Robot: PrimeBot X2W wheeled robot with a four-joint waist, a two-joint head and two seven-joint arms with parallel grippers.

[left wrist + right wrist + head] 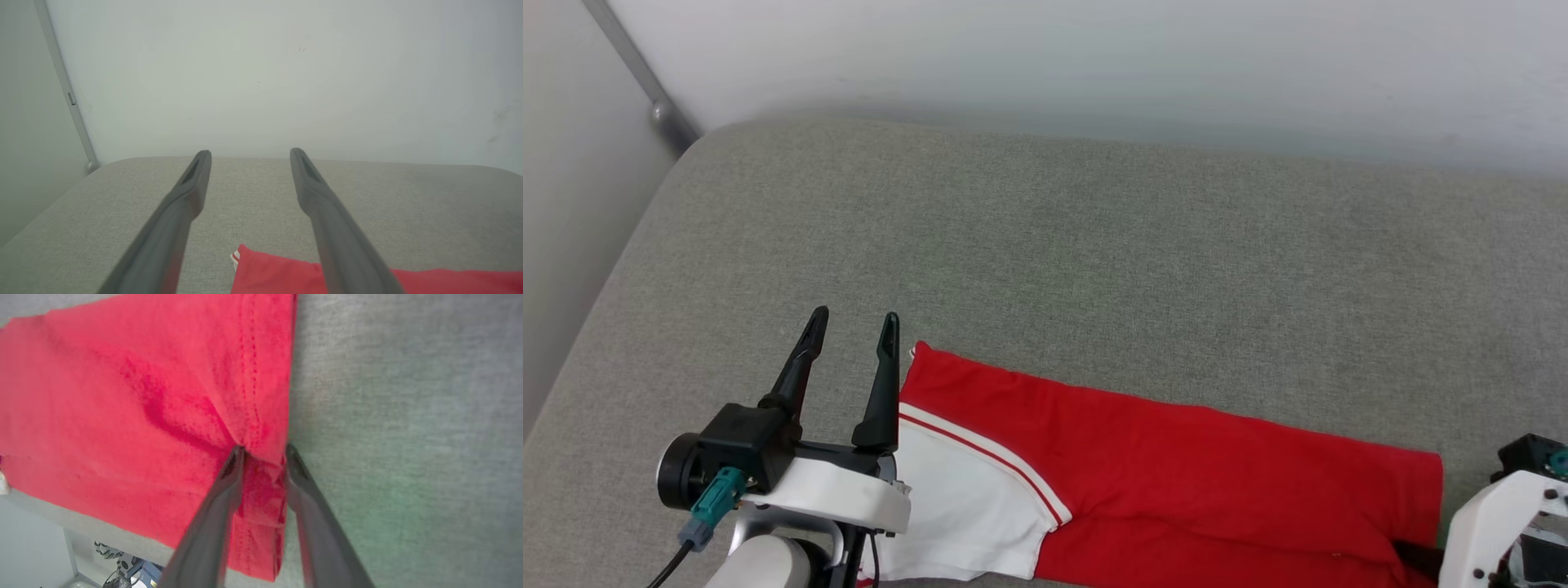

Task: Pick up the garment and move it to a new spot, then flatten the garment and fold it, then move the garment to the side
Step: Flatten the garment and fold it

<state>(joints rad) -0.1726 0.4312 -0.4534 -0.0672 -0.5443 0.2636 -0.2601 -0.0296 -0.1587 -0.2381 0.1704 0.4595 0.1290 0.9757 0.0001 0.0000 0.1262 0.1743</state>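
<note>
The garment (1176, 457) is a red jersey lying folded in a long band along the near edge of a grey cushion (1045, 245), its white sleeve (964, 498) with red-and-white trim at the left end. My left gripper (854, 318) hovers open just left of the garment's far left corner (278, 273), holding nothing. In the right wrist view my right gripper (264, 451) straddles the garment's stitched right hem (253, 396). Its jaws are narrowed with red cloth bunched between the fingertips, and a gap still shows. The letters and number are hidden.
Grey cushion stretches bare beyond the garment to a pale wall (1094, 57). A metal pipe (645, 90) runs down the corner at the far left. The cushion's rounded left edge (596, 310) drops away. Below the near edge, cables and gear (122, 567) show.
</note>
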